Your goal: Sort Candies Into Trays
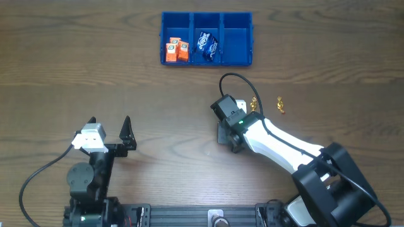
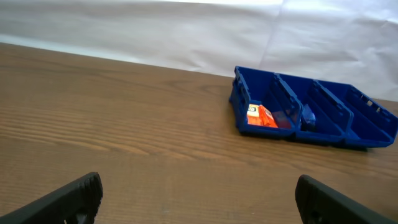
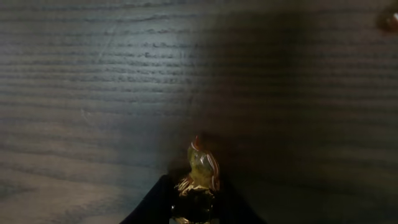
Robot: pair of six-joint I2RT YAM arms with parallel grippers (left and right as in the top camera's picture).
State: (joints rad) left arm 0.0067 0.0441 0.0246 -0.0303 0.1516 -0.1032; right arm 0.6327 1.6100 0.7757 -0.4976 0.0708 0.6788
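Note:
A blue three-compartment tray point(image 1: 206, 62) stands at the far middle of the table. Orange candies point(image 1: 177, 50) lie in its left bin and a blue-wrapped candy point(image 1: 206, 44) in the middle one. The same tray point(image 2: 348, 134) and orange candies point(image 2: 261, 116) are in the left wrist view. My right gripper point(image 3: 198, 208) is down at the table, closing on a gold-wrapped candy point(image 3: 202, 169). Another gold candy point(image 1: 254, 104) peeks out beside the right wrist in the top view. A third gold candy point(image 1: 281, 106) lies just right of it. My left gripper point(image 1: 110, 129) stands open and holds nothing, near its base.
The tray's right bin point(image 1: 237, 39) holds nothing. Bare wooden table surrounds the tray and both arms. A black cable point(image 1: 237, 79) loops above the right wrist. Another gold candy point(image 3: 392, 22) shows at the edge of the right wrist view.

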